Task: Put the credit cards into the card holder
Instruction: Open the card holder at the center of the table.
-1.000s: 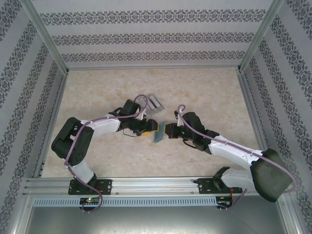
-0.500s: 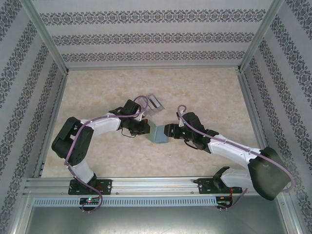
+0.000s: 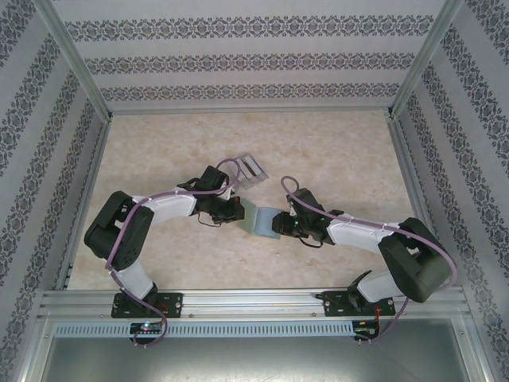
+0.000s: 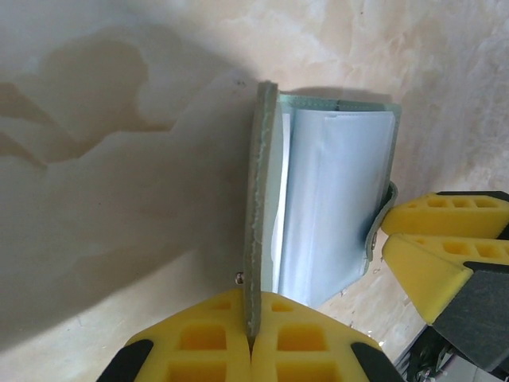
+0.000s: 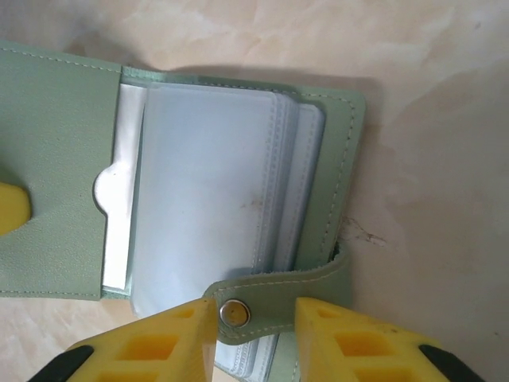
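Observation:
The grey-green card holder (image 3: 256, 216) lies open on the table between my two grippers. My left gripper (image 3: 238, 210) is shut on the edge of its cover (image 4: 258, 199), which stands upright beside the clear sleeves (image 4: 334, 199). In the right wrist view the card holder (image 5: 56, 159) shows its clear sleeves (image 5: 207, 183). Its snap tab (image 5: 270, 298) lies between the parted fingers of my right gripper (image 5: 254, 318). The left fingertip (image 5: 187, 322) touches the tab's snap end. From the left wrist, the right gripper (image 4: 394, 237) sits at the tab. The credit cards are out of view.
A pale grey ribbed stand (image 3: 251, 169) rests just behind the card holder. Patterned walls and metal posts (image 3: 409, 68) enclose the marbled table (image 3: 334, 151). A metal rail (image 3: 254, 302) runs along the near edge.
The card holder went from edge-on between the grippers to lying open. The left gripper closed on its cover. The right gripper let go and moved down over the snap tab.

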You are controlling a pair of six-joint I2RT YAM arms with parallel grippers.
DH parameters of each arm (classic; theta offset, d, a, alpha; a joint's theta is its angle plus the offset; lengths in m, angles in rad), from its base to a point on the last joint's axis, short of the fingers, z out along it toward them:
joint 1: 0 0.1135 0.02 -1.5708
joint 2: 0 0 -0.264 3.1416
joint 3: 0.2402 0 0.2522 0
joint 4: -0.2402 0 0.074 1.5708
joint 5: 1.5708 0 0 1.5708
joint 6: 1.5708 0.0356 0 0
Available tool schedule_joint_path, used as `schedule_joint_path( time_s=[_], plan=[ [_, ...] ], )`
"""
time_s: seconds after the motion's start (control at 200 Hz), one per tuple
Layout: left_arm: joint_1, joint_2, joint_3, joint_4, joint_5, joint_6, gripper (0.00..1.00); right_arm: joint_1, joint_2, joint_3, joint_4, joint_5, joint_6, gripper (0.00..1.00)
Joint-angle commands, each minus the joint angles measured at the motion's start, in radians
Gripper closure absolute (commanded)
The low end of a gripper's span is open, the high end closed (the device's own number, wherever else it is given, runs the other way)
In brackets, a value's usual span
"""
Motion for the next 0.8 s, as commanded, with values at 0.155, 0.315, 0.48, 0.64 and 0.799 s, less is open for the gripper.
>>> schedule_joint_path(
  time_s=[0.155,0.315,0.48,0.64,0.799],
  plan=[
    [-0.008,0.000,-0.060,0.069,-0.007,-0.102,1.00,0.002,-0.115,0.041,-0.072,-0.002,0.004,0.56],
    [-0.008,-0.001,-0.065,0.088,-0.015,-0.122,1.00,0.059,-0.077,0.022,0.006,-0.064,0.025,0.54],
    [-0.010,0.011,-0.076,0.117,0.005,-0.151,1.00,0.139,-0.076,-0.020,-0.022,0.051,0.066,0.54],
    [-0.010,0.018,-0.091,0.128,-0.002,-0.150,1.00,0.115,-0.105,-0.043,-0.015,0.089,0.057,0.56],
    [-0.013,0.031,-0.082,0.133,0.007,-0.143,1.00,0.089,-0.093,-0.014,-0.019,0.080,0.017,0.58]
  ],
)
